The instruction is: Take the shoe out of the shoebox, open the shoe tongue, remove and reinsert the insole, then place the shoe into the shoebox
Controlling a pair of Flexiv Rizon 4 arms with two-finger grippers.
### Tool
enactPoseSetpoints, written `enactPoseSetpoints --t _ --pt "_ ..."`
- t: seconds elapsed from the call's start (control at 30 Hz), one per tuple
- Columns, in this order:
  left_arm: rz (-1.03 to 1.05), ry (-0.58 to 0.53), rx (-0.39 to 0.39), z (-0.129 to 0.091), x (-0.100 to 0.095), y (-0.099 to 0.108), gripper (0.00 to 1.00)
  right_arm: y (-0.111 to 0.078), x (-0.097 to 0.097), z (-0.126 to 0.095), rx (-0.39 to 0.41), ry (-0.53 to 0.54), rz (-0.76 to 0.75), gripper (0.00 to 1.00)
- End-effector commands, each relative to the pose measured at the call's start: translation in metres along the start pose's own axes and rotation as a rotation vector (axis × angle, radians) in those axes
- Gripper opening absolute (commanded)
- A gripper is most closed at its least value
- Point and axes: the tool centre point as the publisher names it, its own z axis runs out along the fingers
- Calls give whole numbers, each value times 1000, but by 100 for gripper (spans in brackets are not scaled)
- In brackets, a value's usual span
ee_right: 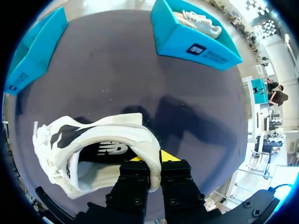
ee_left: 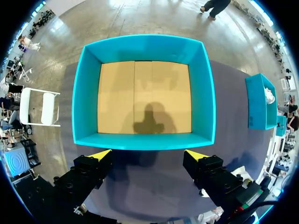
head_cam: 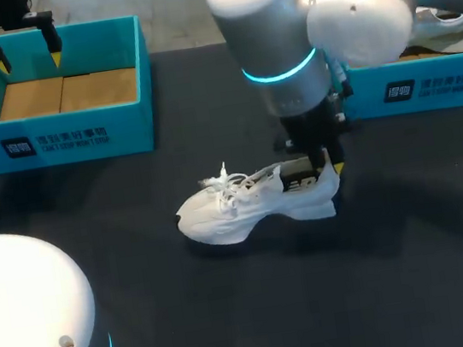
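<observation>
A white sneaker (head_cam: 244, 204) is held just above the dark table, toe to the left, laces loose. My right gripper (head_cam: 327, 169) is shut on its heel collar; in the right wrist view the collar (ee_right: 148, 154) sits pinched between the fingers of the right gripper (ee_right: 154, 161), one inside the shoe (ee_right: 93, 149), one outside. The dark insole (ee_right: 105, 150) shows inside. My left gripper (head_cam: 24, 49) hangs open above the empty teal shoebox (head_cam: 112, 121) at the back left. From the left wrist, that box (ee_left: 88, 93) lies ahead of the open left gripper (ee_left: 148, 154), its cardboard floor bare.
A second teal box (head_cam: 427, 90) stands at the back right with another white shoe (head_cam: 444, 27) in it, seen also from the right wrist as a box (ee_right: 196, 44). White robot bases (head_cam: 28, 323) occupy the front corners.
</observation>
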Motion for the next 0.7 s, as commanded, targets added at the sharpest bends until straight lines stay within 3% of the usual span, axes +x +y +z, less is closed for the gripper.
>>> enactPoseSetpoints --t 0.03,0.53,0.57,0.63,0.7 --pt "0 -1 -1 0 0 0 100 2 13 16 12 -4 -4 0" --pt "0 -1 -1 0 0 0 100 -3 31 44 32 10 -12 0" --pt "0 -1 -1 0 0 0 100 -3 31 44 31 10 -12 20" --pt "0 -1 -1 0 0 0 100 -3 30 43 28 8 -10 22" --pt "0 -1 -1 0 0 0 100 -2 29 43 26 7 -9 29"
